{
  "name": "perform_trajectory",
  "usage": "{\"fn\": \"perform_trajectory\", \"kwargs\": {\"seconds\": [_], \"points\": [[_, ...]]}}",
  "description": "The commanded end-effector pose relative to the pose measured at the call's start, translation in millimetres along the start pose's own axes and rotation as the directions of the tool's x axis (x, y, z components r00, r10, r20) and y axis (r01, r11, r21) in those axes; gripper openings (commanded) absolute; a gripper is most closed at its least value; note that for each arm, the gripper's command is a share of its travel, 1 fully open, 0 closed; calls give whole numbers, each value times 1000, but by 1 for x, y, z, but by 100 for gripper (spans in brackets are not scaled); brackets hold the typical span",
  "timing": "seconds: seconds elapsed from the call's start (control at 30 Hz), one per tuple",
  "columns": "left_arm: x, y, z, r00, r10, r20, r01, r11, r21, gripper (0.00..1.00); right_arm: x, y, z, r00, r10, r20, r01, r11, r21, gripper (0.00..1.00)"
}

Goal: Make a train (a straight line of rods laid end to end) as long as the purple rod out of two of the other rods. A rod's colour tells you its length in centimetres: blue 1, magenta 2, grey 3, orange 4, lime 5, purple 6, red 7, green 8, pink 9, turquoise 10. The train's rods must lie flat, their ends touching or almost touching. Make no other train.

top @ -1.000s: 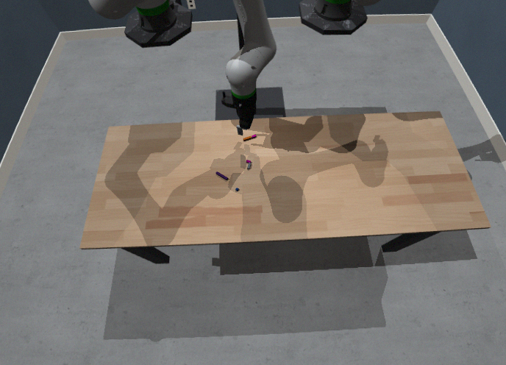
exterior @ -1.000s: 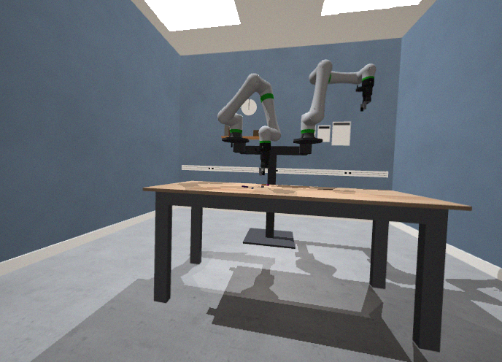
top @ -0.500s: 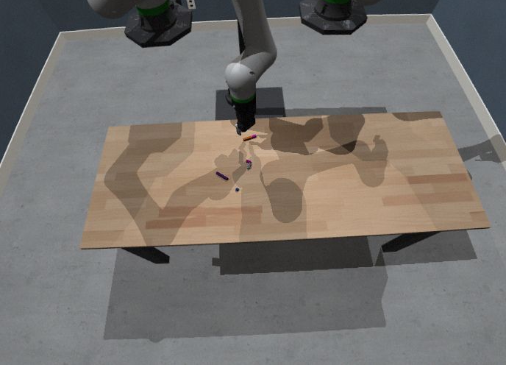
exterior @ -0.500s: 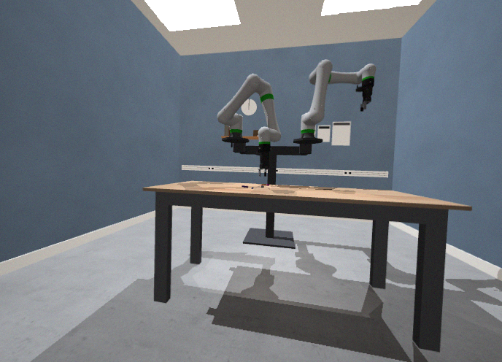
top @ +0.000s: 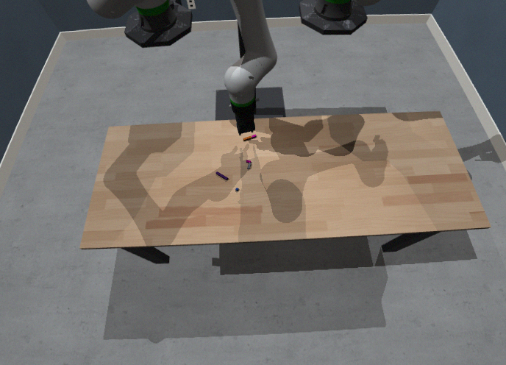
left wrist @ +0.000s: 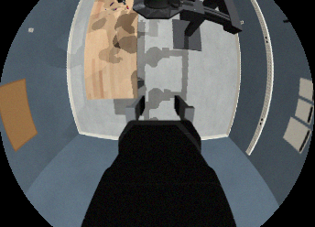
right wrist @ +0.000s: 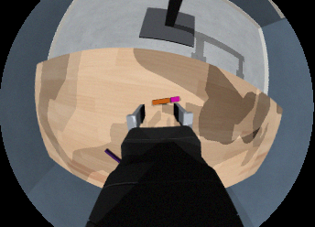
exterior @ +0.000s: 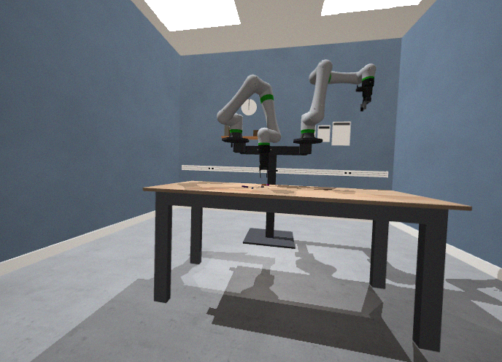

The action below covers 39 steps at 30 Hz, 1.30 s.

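Note:
An orange rod [top: 247, 138] [right wrist: 160, 101] and a magenta rod [top: 254, 135] [right wrist: 175, 99] lie flat end to end near the table's back edge, in nearly one line, their ends touching or almost touching. The purple rod [top: 222, 175] [right wrist: 113, 156] lies apart, nearer the table's middle. My right gripper [top: 246, 132] [exterior: 263, 175] [right wrist: 158, 109] is open and empty, above the table close to the orange and magenta rods. My left gripper [exterior: 363, 108] [left wrist: 159, 102] is open and empty, raised high and away from the rods.
A second magenta rod [top: 248, 161] lies at an angle against or very near the end of a grey rod [top: 248, 165]. A small blue rod [top: 237, 189] lies nearer the front. The wooden table [top: 347, 205] [exterior: 365, 198] carries broad arm shadows.

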<state>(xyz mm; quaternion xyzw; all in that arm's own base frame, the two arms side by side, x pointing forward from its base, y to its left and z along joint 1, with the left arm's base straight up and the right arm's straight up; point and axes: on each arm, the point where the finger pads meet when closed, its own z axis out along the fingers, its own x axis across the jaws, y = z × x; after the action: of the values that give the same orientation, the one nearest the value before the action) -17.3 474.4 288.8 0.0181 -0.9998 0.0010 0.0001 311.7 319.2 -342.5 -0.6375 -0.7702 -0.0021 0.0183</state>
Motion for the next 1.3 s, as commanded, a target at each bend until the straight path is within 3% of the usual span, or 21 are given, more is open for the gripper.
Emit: {"fn": "perform_trajectory", "kwargs": {"seconds": [0.0,1.27], "points": [[0,0,-1,1000,0,0,0,1000,-2,100,3,3,2,987,159,25,-159,987,-24,100],[0,0,-1,1000,0,0,0,1000,-2,100,4,5,3,979,204,23,-203,979,-25,100]]}}
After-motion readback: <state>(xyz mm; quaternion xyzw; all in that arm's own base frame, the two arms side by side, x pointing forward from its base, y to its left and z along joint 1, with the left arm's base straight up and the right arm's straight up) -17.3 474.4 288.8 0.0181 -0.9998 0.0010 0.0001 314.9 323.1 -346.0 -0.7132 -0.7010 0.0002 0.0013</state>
